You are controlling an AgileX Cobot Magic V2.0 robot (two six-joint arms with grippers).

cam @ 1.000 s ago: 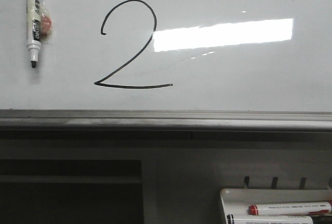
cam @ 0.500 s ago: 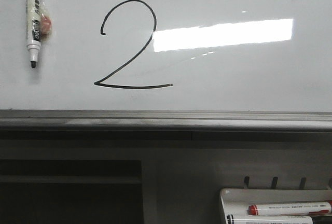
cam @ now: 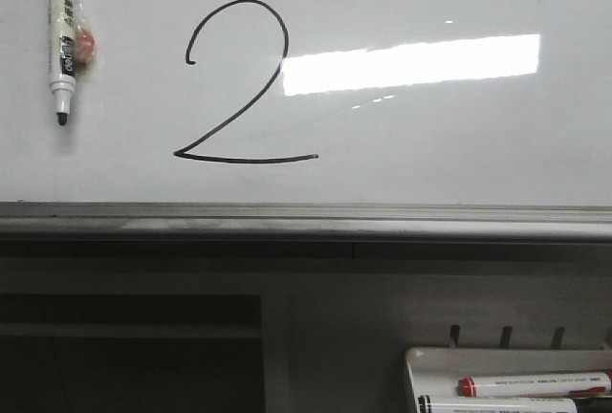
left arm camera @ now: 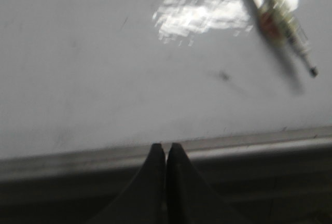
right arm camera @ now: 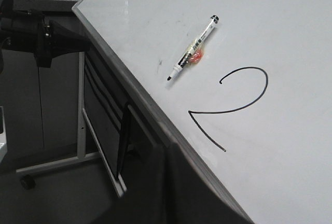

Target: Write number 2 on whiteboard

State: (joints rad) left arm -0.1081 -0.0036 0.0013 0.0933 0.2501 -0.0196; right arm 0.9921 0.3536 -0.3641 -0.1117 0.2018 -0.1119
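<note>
number 2 (cam: 239, 83) | drawn on whiteboard (cam: 459, 145) | left tool (left arm camera: 166, 146) closed, well apart

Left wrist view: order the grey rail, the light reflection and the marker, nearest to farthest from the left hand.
1. Grey rail: right by the left hand.
2. Light reflection: on the whiteboard face.
3. Marker: on the whiteboard, past the reflection.

1 whiteboard (cam: 459, 145), 1 number 2 (cam: 234, 83), 3 markers: 1 on board (cam: 63, 35), 2 in tray (cam: 416, 360).
</note>
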